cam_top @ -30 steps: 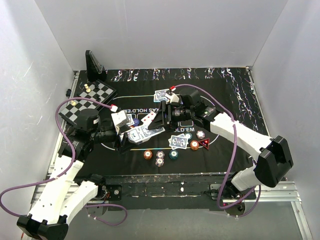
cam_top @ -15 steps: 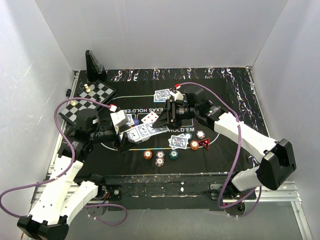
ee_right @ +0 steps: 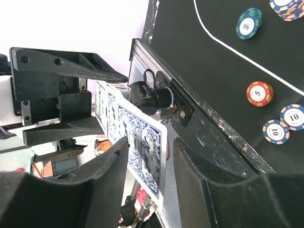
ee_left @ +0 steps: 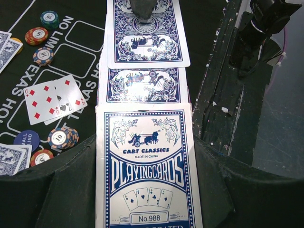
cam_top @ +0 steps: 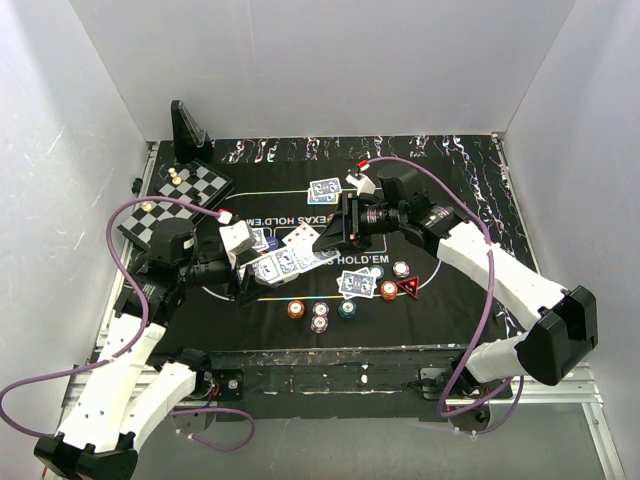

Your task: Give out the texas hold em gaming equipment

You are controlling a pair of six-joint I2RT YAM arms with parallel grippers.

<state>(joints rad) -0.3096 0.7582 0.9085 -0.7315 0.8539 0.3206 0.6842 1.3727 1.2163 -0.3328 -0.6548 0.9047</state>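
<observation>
My left gripper [ee_left: 145,190] is shut on a blue-and-white playing-card box [ee_left: 146,171], held above the mat's near left part [cam_top: 272,266]. Blue-backed cards [ee_left: 147,33] fan out of the box's far end. My right gripper [ee_right: 149,161] stands open around the outermost card [ee_right: 140,152]. That card rests against one finger, with a gap to the other. Two face-up cards [ee_left: 54,97] lie on the mat. Face-down pairs lie at the far middle [cam_top: 325,190] and the near middle [cam_top: 357,284]. Poker chips [cam_top: 320,316] and a red triangle marker [cam_top: 408,288] sit beside the near pair.
A black mat [cam_top: 450,200] printed with white lines covers the table. A chessboard [cam_top: 180,200] with pieces lies at the far left, with a black stand [cam_top: 188,132] behind it. White walls close in three sides. The table's scuffed front edge [cam_top: 330,355] runs below the chips.
The right gripper's jaws have narrowed around the outermost card, and its wrist has shifted slightly up and right. The left arm and box have stayed put.
</observation>
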